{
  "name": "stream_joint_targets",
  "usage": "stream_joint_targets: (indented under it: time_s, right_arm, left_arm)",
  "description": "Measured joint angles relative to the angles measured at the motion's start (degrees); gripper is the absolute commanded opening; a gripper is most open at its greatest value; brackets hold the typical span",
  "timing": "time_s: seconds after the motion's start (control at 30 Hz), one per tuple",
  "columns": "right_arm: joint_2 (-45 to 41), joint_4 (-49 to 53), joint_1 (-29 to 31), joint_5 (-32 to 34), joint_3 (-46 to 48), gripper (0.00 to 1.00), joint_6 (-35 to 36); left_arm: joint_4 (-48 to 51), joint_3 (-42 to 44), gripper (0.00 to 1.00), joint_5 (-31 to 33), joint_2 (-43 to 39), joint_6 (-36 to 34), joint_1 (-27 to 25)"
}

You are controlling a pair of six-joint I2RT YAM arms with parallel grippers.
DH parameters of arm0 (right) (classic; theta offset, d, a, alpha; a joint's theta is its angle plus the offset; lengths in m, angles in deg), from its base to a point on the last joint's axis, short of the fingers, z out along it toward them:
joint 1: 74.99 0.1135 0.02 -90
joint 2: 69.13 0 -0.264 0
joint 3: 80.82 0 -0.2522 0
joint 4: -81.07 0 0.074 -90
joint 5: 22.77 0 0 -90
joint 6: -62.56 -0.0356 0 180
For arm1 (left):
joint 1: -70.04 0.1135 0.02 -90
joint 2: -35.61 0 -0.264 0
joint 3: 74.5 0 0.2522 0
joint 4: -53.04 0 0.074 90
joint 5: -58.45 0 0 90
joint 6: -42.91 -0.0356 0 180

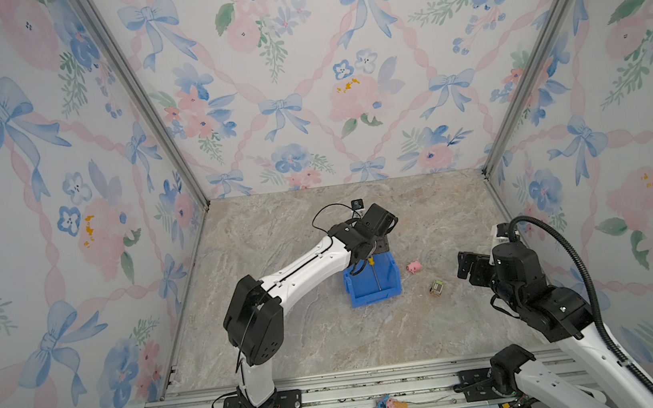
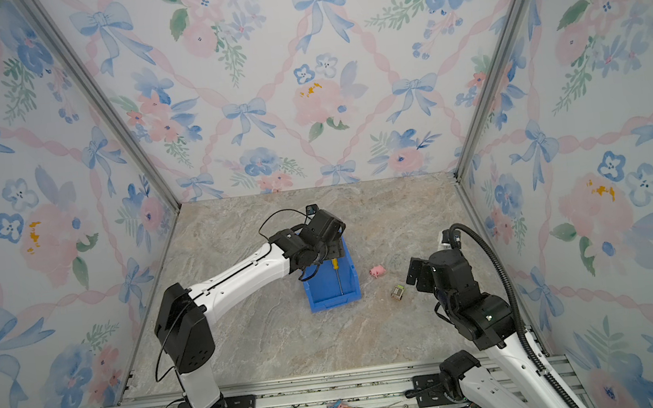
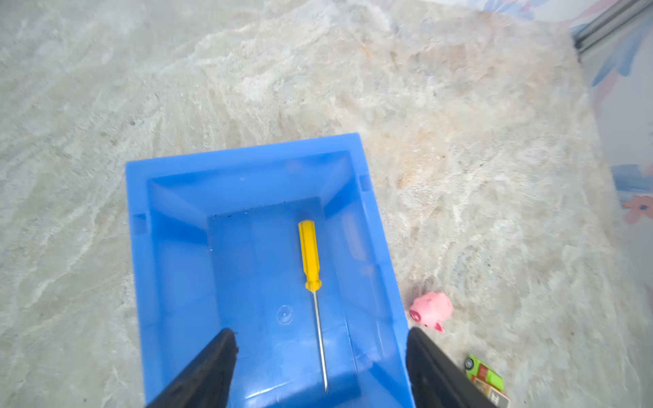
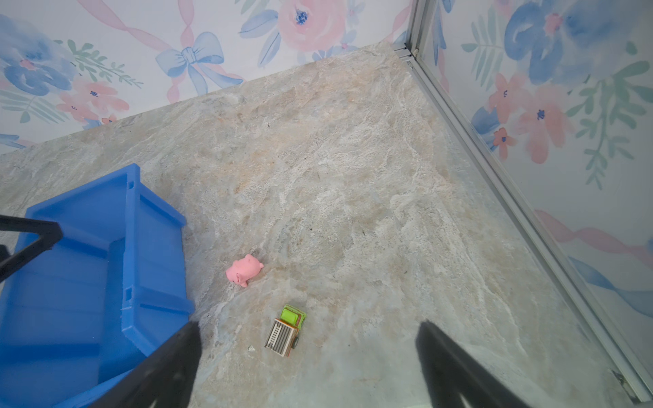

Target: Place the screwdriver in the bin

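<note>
Bright, even light, faint shadows — wrist views soft and blurred, sheen on the bin (image 3: 176,275).

The bin (image 3: 176,282) is bright blue, and the screwdriver (image 3: 309,254) in it has a yellow handle and silver shaft. At the bin's three o'clock is a pink pig (image 3: 433,309), at four o'clock a green truck (image 4: 286,332) with a striped back. The tabletop (image 1: 331,338) is marbled beige-grey; the walls (image 1: 301,69) show blue bows, pink flowers, green leaves

Both your top views look down from high in front; both wrist cameras look down closely, sharing the bin (image 3: 243,155)
</note>
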Motion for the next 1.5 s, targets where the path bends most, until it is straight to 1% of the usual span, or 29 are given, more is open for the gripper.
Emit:
stream_joint_targets:
  time_s: [0.1, 0.13, 0.3, 0.4, 0.5, 0.6, 0.73, 0.83, 0.93, 1.07, 1.13, 1.23, 1.37, 1.5]
  right_arm:
    - [1.4, 0.0, -1.9, 0.0, 0.0, 0.97, -0.2]
    - [1.8, 0.1, -2.6, 0.0, -0.1, 0.97, -0.3]
    - [2.4, 1.0, -6.0, -0.2, -0.4, 0.97, -0.3]
    - [2.4, 2.1, -7.8, -0.5, -0.7, 0.97, 0.3]
    - [2.4, 3.4, -9.7, -1.5, -1.2, 0.97, 1.6]
    - [1.4, 3.7, -10.4, -1.7, -1.3, 0.97, 2.9]
    - [-0.6, 3.4, -11.7, -0.7, -0.8, 0.97, 4.0]
    - [-1.5, 1.4, -13.7, 1.7, 1.7, 0.97, 3.7]
    - [-1.2, -3.1, -15.5, 5.1, 7.2, 0.97, 3.2]
    - [-0.9, -12.3, -17.6, 7.6, 16.3, 0.97, 5.3]
    - [-0.8, -17.7, -17.6, 7.8, 20.2, 0.97, 7.4]
    - [0.9, -27.3, -17.9, 7.7, 24.8, 0.97, 11.0]
    - [7.1, -39.1, -20.2, 6.9, 28.0, 0.97, 13.9]
    - [12.0, -46.0, -21.6, 5.6, 29.1, 0.97, 15.7]
  left_arm:
    - [-0.2, 5.9, 0.96, 1.9, -7.1, -3.1, 0.0]
    - [-0.2, 8.1, 0.98, 2.7, -9.4, -4.6, 0.2]
    - [-3.2, 21.2, 0.97, 6.1, -20.0, -11.5, 2.3]
    - [-6.4, 30.4, 0.98, 5.8, -27.6, -14.1, 6.9]
    - [-11.6, 39.2, 0.97, 6.0, -35.5, -16.2, 12.4]
    - [-16.8, 46.4, 0.97, 6.6, -41.8, -17.7, 16.0]
    - [-21.5, 53.4, 0.98, 11.3, -46.3, -18.4, 19.1]
    - [-24.3, 56.9, 0.98, 12.9, -47.3, -19.3, 22.6]
    - [-29.6, 61.3, 0.98, 13.0, -47.8, -21.9, 26.9]
    - [-41.8, 69.5, 0.98, 12.1, -48.2, -27.7, 30.8]
    - [-45.3, 71.6, 0.97, 10.5, -47.3, -29.7, 32.9]
    - [-51.9, 71.7, 0.98, 8.7, -43.1, -32.9, 35.7]
    - [-62.0, 71.7, 0.98, 7.1, -34.8, -36.7, 37.3]
    - [-71.1, 72.7, 0.97, 6.3, -28.1, -38.3, 38.7]
